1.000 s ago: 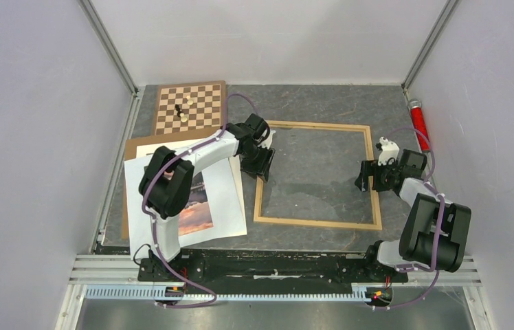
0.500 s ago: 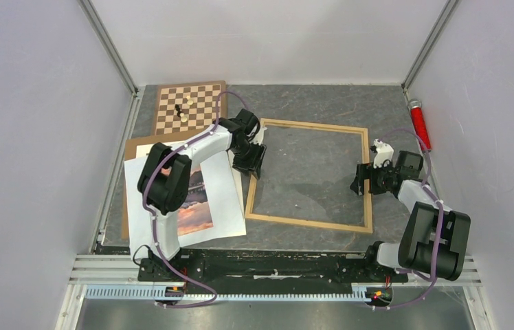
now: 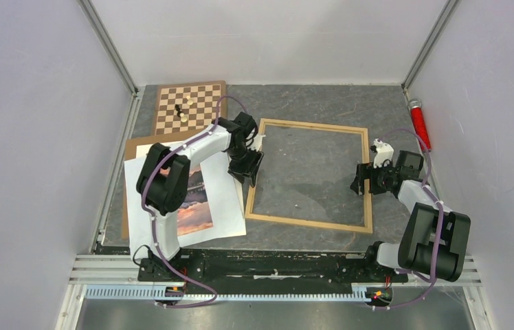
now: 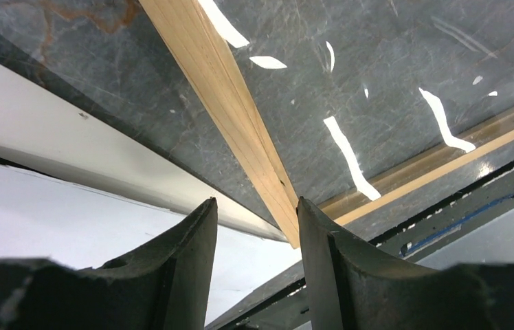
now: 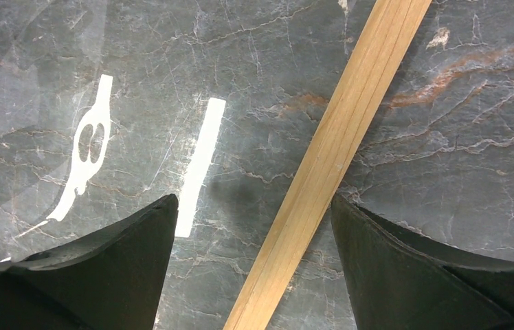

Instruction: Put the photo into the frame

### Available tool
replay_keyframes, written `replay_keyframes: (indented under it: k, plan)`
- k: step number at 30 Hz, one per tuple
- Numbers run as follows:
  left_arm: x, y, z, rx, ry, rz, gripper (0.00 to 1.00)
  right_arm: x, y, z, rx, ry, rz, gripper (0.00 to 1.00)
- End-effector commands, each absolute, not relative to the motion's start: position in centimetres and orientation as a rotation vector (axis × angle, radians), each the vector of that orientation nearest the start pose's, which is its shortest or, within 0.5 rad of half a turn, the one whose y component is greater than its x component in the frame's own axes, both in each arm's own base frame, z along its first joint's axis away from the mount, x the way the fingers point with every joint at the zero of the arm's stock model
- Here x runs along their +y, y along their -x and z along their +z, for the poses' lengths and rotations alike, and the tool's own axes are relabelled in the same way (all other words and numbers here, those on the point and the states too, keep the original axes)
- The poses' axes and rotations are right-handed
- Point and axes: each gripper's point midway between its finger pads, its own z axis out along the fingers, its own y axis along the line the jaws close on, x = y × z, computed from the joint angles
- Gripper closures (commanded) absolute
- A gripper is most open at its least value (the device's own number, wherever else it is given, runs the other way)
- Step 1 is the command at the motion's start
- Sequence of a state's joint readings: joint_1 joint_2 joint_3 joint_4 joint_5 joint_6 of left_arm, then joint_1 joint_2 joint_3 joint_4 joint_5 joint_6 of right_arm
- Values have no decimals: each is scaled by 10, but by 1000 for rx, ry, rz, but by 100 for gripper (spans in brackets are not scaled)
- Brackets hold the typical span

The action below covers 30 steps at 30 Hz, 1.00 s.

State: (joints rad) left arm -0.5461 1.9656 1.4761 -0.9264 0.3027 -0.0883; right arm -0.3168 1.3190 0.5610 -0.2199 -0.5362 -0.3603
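Note:
The frame (image 3: 309, 126) of light wood lies flat on the grey table, its pane reflecting lights. My left gripper (image 3: 249, 168) stands open astride the frame's left bar (image 4: 233, 117), which runs between the fingers against the right one (image 4: 313, 227). My right gripper (image 3: 362, 177) is wide open astride the right bar (image 5: 337, 137), whose edge meets the right finger (image 5: 378, 247). The photo (image 3: 198, 210), orange sky over a dark lake, lies on white sheets (image 3: 223, 196) left of the frame, partly hidden by my left arm.
A brown backing board (image 3: 130, 148) lies under the white sheets. A chessboard (image 3: 203, 103) with a few pieces sits at the back left. A red cylinder (image 3: 419, 124) lies by the right wall. Enclosure walls close in on three sides.
The frame has slid a little to the left, both grippers moving with it. Its left bar now lies close to the white sheets. Jaw openings look unchanged.

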Motion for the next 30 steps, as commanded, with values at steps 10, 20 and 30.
replay_keyframes:
  k: [10,20,30]
  plan:
    - [-211,-285,92,2824,-773,-470,47,-19,-304,69,2251,310,274,15]
    - [-128,-302,126,2763,-592,-293,26,21,-339,140,2084,525,231,11]
    - [3,-283,123,2840,-255,-77,18,184,-379,168,1954,852,428,10]
